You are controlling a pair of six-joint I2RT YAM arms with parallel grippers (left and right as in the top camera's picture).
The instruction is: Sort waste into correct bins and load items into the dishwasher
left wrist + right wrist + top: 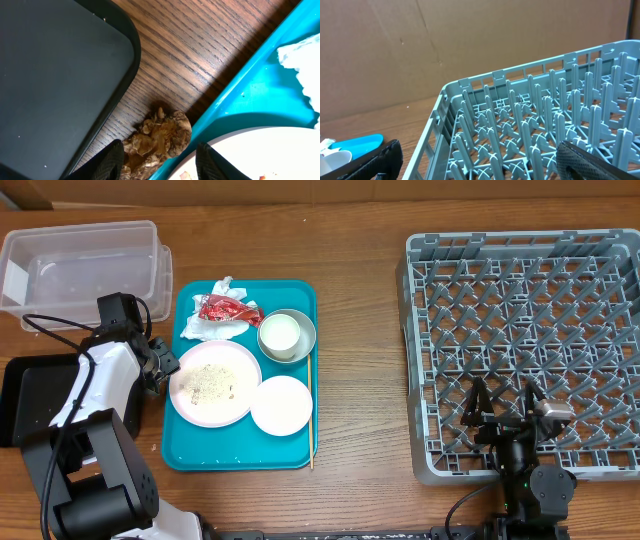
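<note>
Held left gripper (161, 159) part open astride a brown scrap (157, 139) between black tray (50, 75) and teal tray (252, 95), near the worktop's (200, 45) left edge. Risked catching the teal rim on closing, jolting the plate (260, 150).

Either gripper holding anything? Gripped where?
Nothing is gripped. The left gripper is part open, straddling a brown crumpled scrap on the table beside the teal tray. The right gripper is open and empty at the dish rack.

I work at a brown wooden table (360, 330) with fine dark grain, evenly lit. Behind it, plain brown cardboard sheeting (395, 55) stands as a backdrop.
</note>
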